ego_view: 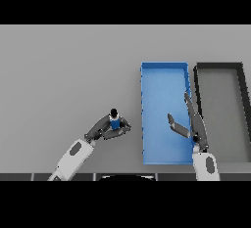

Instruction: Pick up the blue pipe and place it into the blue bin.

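I'm gripping the pipe [114,122] in my left hand [109,128], right hand [188,124] hanging open; bin [164,66] drop is remaining.

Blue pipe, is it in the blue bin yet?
Not yet. The blue pipe is outside the blue bin, left of it over the grey table, with the left hand's fingers curled round it.

"How many bins does the table [59,65] have?"
"Two: one blue bin [164,68] and one black bin [220,66]."
"And pipes?"
"One blue pipe [115,122]."
"Hands?"
"Two: the left hand [105,126] and the right hand [193,124]."
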